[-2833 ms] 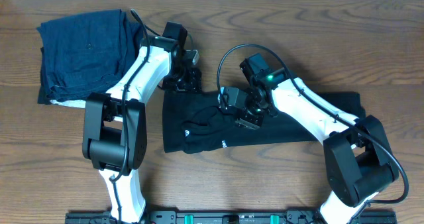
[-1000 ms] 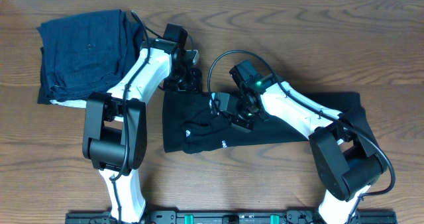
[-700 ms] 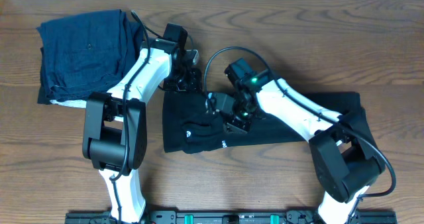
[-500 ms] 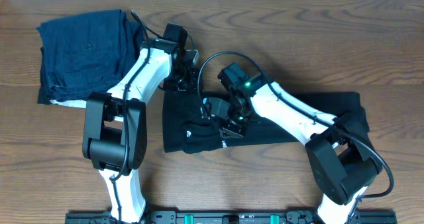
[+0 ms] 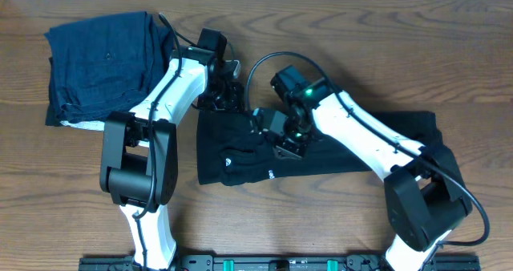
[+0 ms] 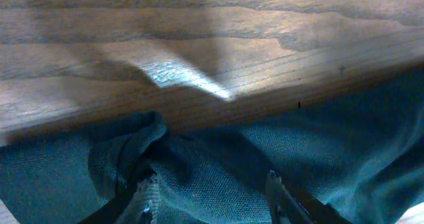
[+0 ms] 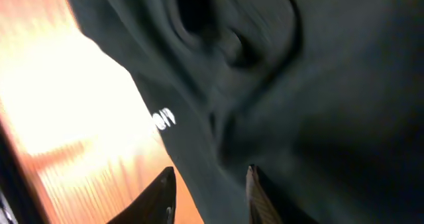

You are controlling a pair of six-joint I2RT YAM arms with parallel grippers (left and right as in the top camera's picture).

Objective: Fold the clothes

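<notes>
The clothes, a black T-shirt [image 5: 337, 147], lie spread across the middle of the table, left end bunched in folds with a small white mark [image 5: 228, 160]. My left gripper [image 5: 220, 101] hovers at the shirt's top-left corner. In the left wrist view its jaws [image 6: 209, 196] stand apart, held just above the fabric [image 6: 218, 177] without pinching it. My right gripper [image 5: 282, 147] hovers over the shirt's left half. In the right wrist view its fingers [image 7: 209, 187] are open just above the shirt's edge [image 7: 218, 105], near a white mark [image 7: 162, 120], and hold nothing.
Dark navy folded garments [image 5: 104, 62] with a white layer beneath [image 5: 80, 124] lie at the back left. The wooden table [image 5: 321, 231] is bare in front of the shirt. Both arm bases stand at the table's front edge.
My right gripper closed partway after it swung left over the shirt and drew back a little. The left arm has not moved.
</notes>
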